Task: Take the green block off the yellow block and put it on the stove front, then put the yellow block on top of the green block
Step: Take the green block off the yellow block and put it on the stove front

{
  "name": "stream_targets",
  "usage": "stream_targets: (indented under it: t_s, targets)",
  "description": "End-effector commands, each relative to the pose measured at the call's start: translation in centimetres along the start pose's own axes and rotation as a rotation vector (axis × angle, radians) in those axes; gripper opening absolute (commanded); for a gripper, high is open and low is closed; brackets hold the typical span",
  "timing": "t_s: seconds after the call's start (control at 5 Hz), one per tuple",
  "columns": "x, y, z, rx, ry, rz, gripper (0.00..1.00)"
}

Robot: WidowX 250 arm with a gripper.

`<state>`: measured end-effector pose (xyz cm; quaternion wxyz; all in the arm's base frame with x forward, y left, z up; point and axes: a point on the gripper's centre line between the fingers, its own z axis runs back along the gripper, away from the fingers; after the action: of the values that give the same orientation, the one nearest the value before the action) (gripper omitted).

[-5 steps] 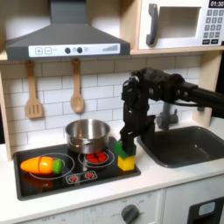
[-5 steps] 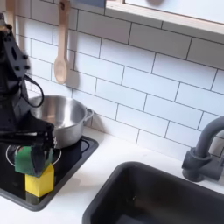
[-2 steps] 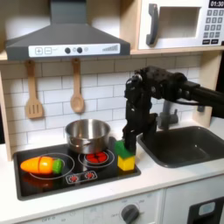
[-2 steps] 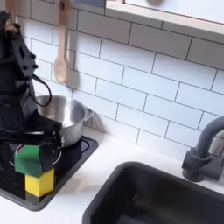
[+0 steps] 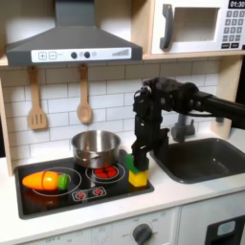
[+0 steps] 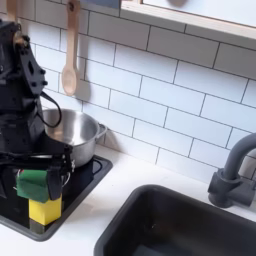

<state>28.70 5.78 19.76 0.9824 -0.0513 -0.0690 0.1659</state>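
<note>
A white counter (image 5: pixel 182 192) carries the black stove (image 5: pixel 57 198) and the dark sink (image 6: pixel 190 225). On the stove sit a steel pot (image 5: pixel 96 146), an orange toy vegetable (image 5: pixel 46 180), and the yellow block (image 6: pixel 44 211) near its right edge.

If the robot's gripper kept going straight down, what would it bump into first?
The gripper points down, with its fingers around the small bright green block. Right underneath sits the small yellow block on the black toy cooktop, so it would probably press the green block onto the yellow block first.
</note>
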Motion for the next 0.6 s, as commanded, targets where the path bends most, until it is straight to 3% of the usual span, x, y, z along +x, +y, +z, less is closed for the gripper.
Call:
stream_targets:
  t_s: [0.0,0.4]
  targets:
    - [0.67,0.41,-0.62,0.008,0.003,0.011,1.00]
    - [1.09,0.66,-1.30,0.013,0.018,0.010,1.00]
